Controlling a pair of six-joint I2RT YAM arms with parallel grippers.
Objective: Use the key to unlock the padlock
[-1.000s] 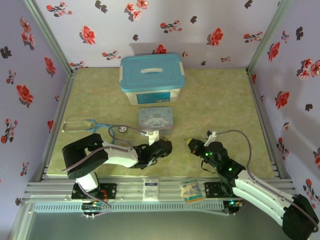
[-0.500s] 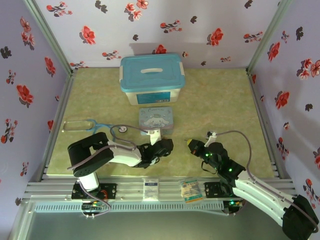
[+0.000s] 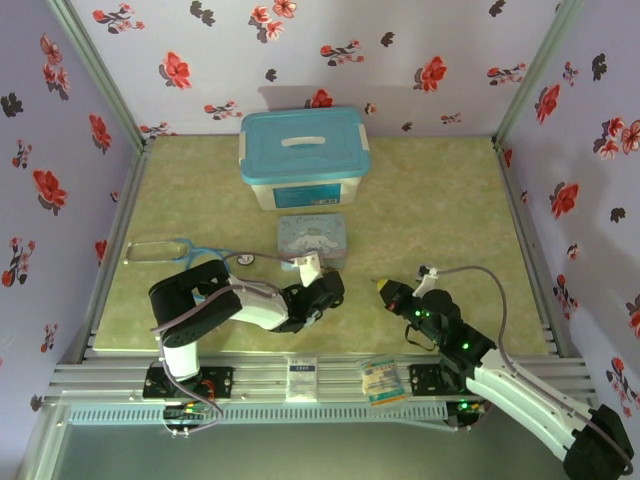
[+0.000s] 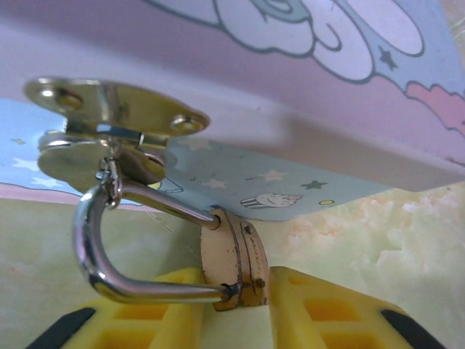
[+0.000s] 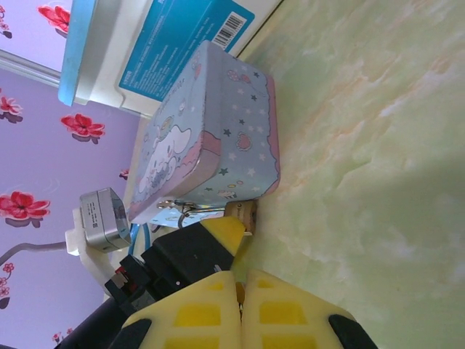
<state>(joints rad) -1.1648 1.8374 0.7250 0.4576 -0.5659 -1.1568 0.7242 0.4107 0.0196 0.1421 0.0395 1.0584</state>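
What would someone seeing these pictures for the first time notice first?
In the left wrist view, the brass padlock stands out, hooked through the gold hasp of the pastel cartoon tin and pinched between the left gripper's yellow fingers. From above, a big blue-lidded box sits at the back of the table, the tin just in front of it. The right gripper is closed, off to the tin's right.

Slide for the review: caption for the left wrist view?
Left gripper clamps the brass padlock, its shackle hooked through the hasp of the cartoon tin.
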